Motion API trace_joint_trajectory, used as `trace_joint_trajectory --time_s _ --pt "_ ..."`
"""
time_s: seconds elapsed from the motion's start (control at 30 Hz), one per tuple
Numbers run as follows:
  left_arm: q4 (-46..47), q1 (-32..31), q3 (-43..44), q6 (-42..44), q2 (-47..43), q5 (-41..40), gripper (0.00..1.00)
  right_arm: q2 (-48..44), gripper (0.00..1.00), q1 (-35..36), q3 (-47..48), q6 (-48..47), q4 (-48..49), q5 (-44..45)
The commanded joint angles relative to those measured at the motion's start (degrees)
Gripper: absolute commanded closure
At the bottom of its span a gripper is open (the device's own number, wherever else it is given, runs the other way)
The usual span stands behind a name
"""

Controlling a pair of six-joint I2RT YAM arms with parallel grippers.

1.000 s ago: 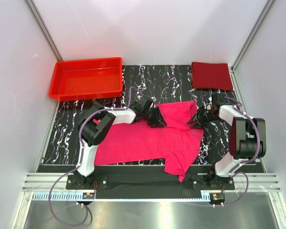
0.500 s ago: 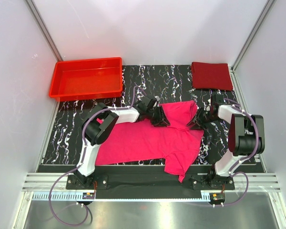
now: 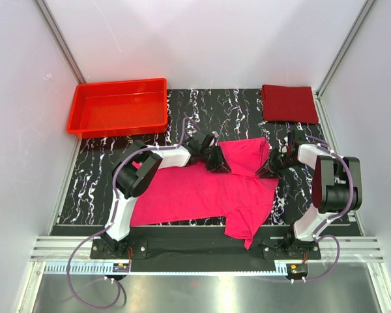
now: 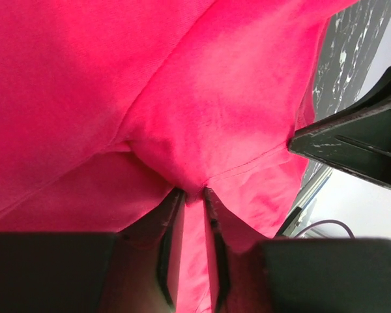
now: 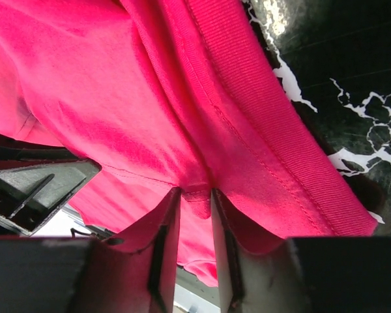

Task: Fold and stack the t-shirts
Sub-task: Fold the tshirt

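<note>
The magenta-pink t-shirt (image 3: 208, 192) lies spread on the black marbled mat, its upper part folded over near the middle. The maroon t-shirt (image 3: 289, 103) lies folded at the back right corner. My left gripper (image 3: 218, 163) is down on the left edge of the pink fold. In the left wrist view its jaws (image 4: 192, 192) pinch a ridge of pink cloth (image 4: 202, 124). My right gripper (image 3: 267, 168) is at the fold's right edge. In the right wrist view (image 5: 194, 193) a hemmed edge of the pink shirt (image 5: 150, 98) sits between its narrow jaws.
A rigid red plastic tray (image 3: 117, 107) stands at the back left of the mat (image 3: 215, 107). White walls with metal posts close in the sides. One pink sleeve hangs over the mat's front edge (image 3: 244, 231).
Both pairs of jaws have narrowed onto the pink cloth. The left gripper has shifted slightly to the right; the shirt's outline is almost unchanged.
</note>
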Motion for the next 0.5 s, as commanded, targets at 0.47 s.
trace_joint_trajectory --time_s 0.47 --pt "-14.71 0.84 7.83 4.66 -2.25 3.51 1.0 -11.31 1.0 0.96 -1.33 3.78 -8.09 -6.12"
